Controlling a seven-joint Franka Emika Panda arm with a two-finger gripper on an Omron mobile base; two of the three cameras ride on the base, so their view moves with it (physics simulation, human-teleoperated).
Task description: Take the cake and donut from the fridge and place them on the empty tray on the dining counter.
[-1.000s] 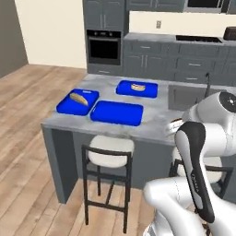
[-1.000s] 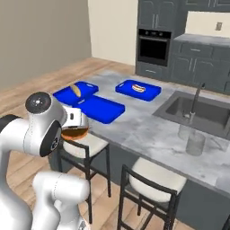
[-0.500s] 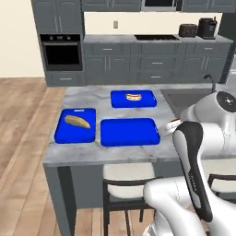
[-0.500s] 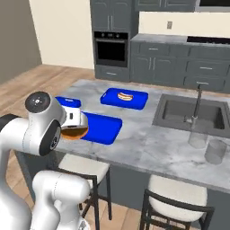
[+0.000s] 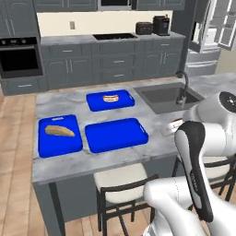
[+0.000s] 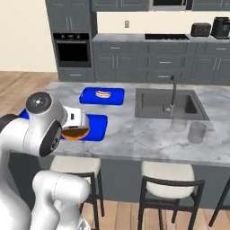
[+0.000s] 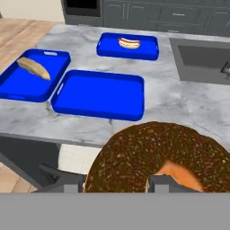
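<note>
One treat is in your grip, and nothing sits on the empty tray yet.

From the left base view, you can see the dining counter (image 5: 115,159) with three blue trays on top. The empty tray (image 5: 116,134) lies nearest you, in the middle. A tray with a bread loaf (image 5: 59,134) lies just beside it, and a tray with a hot dog (image 5: 110,100) lies behind it. The fridge (image 5: 213,34) stands far off at the back with a door swung open.

From the right base view, your gripper (image 6: 77,129) hangs over the near edge of the counter, right by the empty tray. The jaws are closed on the donut (image 6: 75,133), which peeks out brown and orange under the hand.

From the hand view, the donut fills the bottom, held between the two finger tips (image 7: 161,183). The empty tray lies ahead of it, bare and blue.

So I think you are partway: the donut is out of the fridge but not put down. You need to set it on the empty tray. I cannot see the cake anywhere on the counter, so it likely needs fetching from the fridge after that.
</note>
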